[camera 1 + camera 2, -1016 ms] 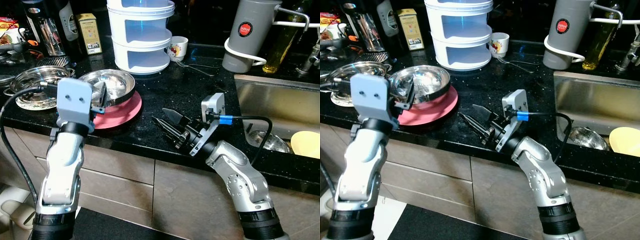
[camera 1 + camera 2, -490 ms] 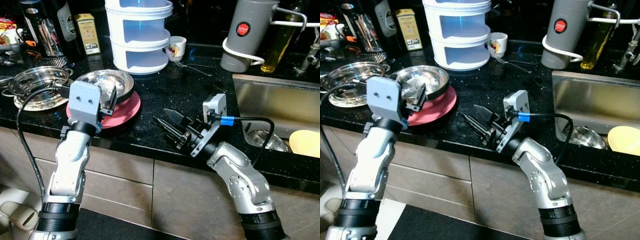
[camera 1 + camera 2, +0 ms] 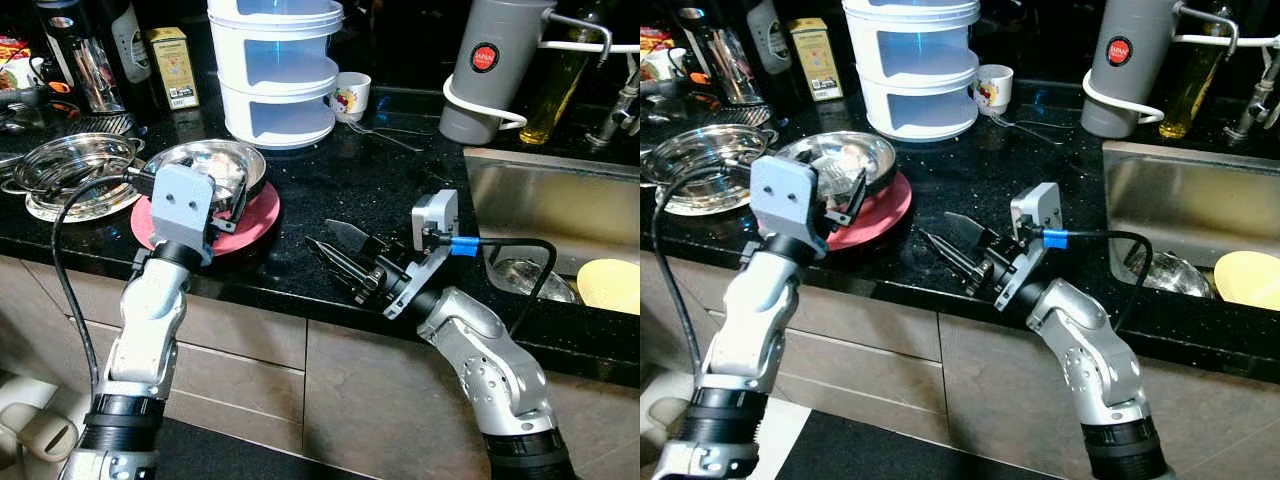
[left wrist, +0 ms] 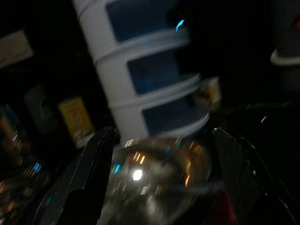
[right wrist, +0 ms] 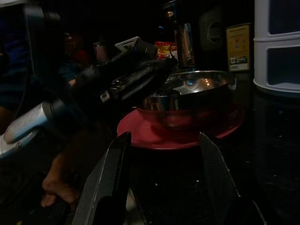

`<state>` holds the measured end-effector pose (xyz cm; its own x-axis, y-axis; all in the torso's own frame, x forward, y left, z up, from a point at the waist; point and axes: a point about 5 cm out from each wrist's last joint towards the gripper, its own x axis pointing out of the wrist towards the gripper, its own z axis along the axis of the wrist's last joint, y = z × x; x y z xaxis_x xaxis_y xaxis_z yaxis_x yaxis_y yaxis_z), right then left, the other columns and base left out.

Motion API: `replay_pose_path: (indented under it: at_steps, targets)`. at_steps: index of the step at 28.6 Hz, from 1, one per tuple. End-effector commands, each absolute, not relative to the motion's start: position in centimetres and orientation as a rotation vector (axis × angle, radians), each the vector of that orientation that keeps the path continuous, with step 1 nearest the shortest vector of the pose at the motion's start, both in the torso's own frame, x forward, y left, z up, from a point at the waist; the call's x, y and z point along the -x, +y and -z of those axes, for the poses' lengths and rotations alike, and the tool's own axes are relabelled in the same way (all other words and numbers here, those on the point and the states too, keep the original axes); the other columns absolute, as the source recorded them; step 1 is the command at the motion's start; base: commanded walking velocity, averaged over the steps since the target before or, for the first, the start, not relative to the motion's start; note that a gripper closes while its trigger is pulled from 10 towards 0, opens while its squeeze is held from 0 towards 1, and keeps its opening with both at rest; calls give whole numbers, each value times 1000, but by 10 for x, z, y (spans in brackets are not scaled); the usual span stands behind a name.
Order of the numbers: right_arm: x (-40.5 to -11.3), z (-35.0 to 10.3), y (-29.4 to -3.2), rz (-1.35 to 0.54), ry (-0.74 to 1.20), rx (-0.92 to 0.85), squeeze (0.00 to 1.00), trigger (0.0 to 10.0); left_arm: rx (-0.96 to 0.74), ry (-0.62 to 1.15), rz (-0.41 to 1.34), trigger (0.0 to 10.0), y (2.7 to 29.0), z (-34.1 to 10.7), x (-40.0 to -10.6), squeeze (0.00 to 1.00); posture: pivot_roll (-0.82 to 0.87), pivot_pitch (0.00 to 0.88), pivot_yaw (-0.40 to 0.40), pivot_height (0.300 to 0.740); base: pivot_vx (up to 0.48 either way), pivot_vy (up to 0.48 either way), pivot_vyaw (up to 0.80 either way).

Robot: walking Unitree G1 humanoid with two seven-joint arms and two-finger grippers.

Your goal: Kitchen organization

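Observation:
A steel bowl (image 3: 205,165) sits on a red plate (image 3: 257,213) near the front of the black counter (image 3: 330,185). My left gripper (image 3: 232,207) is open at the bowl's near rim, fingers pointing across it; in the left wrist view the bowl (image 4: 154,178) lies between and just beyond the two spread fingers. My right gripper (image 3: 338,252) is open low over the counter, right of the plate, pointing at it with nothing between its fingers. From the right wrist view I see the bowl (image 5: 197,91) on the plate (image 5: 159,138).
A white tiered container (image 3: 275,70), a mug (image 3: 350,95) and a fork (image 3: 385,135) stand behind. Steel dishes (image 3: 70,170) lie far left. At the right are a grey flask (image 3: 490,65) and the sink (image 3: 560,195), holding a yellow plate (image 3: 610,285).
My left arm has swung right and forward, bringing its open gripper up to the steel bowl's rim. The right gripper has hardly moved. The camera shifted slightly.

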<state>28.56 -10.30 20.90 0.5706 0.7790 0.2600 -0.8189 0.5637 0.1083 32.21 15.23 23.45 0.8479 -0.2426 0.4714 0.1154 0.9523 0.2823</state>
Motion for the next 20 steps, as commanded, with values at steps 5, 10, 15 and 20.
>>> replay_pose_path:
  at_steps: [5, 10, 15, 20]
  targets:
    - [-283, -212, -103, -962, -203, -233, 0, 10000, -243, -570, 250, 10000, 141, -241, -320, 0, -20, 47, 2, 740, 0, 0, 0]
    - [-282, -213, -103, -964, -202, -235, 0, 10000, -259, -546, 238, 10000, 141, -235, -324, 0, -26, 45, 5, 740, 0, 0, 0]
    - [-282, -213, -104, -963, -203, -231, 0, 10000, -270, -531, 228, 10000, 143, -232, -326, 0, -28, 41, 8, 740, 0, 0, 0]
    - [-282, -214, -103, -965, -206, -228, 0, 10000, -306, -512, 242, 10000, 143, -227, -330, 0, -30, 35, 10, 740, 0, 0, 0]
